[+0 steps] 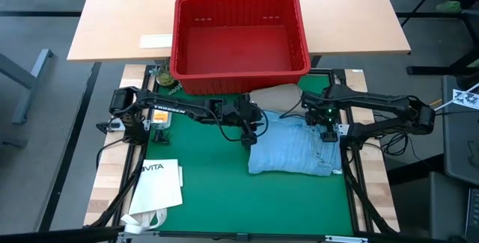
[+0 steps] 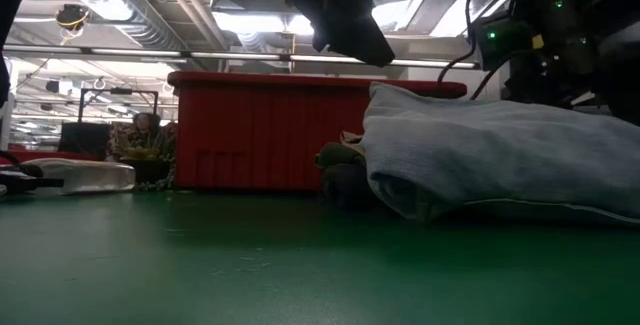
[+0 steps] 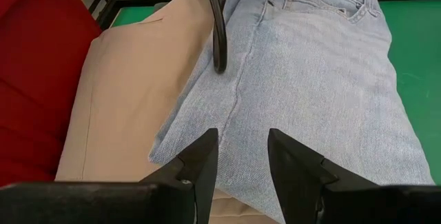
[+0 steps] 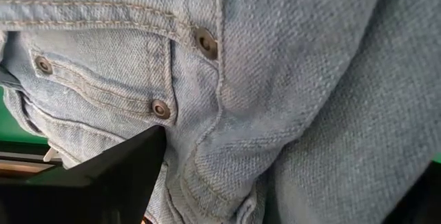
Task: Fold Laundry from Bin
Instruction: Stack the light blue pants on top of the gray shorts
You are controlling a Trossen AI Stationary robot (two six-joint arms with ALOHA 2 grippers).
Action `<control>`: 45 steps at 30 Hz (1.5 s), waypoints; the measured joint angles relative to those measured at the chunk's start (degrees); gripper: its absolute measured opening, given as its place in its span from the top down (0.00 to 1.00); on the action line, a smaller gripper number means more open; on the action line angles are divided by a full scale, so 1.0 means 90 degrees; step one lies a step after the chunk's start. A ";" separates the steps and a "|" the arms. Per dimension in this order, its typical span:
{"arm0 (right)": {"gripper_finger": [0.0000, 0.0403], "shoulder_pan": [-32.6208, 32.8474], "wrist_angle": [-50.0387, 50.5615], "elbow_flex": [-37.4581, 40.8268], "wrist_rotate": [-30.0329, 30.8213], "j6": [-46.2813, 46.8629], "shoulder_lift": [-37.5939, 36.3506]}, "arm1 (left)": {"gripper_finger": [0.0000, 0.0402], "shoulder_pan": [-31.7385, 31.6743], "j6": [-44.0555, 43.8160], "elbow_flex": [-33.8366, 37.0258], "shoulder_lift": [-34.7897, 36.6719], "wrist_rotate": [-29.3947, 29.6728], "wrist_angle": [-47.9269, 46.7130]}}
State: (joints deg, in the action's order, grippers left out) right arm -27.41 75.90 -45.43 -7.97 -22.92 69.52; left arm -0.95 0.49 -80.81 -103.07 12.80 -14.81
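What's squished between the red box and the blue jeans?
A tan garment, shown in the high view, lying between the red bin and the jeans.

The bin (image 1: 241, 41) is bright red with ribbed sides. The jeans (image 1: 292, 149) are pale blue denim with tan stitching and dull metal rivets. Beside them lies a khaki garment (image 1: 275, 97). The mat (image 1: 202, 191) is deep green, the table (image 1: 127, 19) light wood, and the bag (image 1: 159, 183) white with grey lettering.
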 joint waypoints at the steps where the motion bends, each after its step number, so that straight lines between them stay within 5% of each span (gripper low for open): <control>1: 0.04 0.0001 0.0001 0.0000 -0.0005 0.0001 0.0000 | 0.69 0.0000 0.0000 0.0002 0.0000 0.0000 0.0001; 11: 0.19 0.0001 -0.0074 0.0000 0.0037 0.0457 0.0000 | 0.69 0.0000 0.0000 0.0000 0.0000 -0.0001 0.0001; 32: 0.78 0.0001 -0.0060 0.0000 -0.0070 0.0353 -0.0001 | 0.69 0.0002 -0.0015 0.0000 0.0000 0.0000 0.0032; 45: 0.84 0.0001 0.0299 -0.0005 -0.0728 0.0348 -0.0002 | 0.69 0.0001 -0.0024 0.0001 0.0000 0.0000 0.0032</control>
State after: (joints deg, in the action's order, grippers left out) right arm -27.40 78.59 -45.47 -14.52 -19.79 69.49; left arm -0.94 0.27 -80.81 -103.07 12.79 -14.52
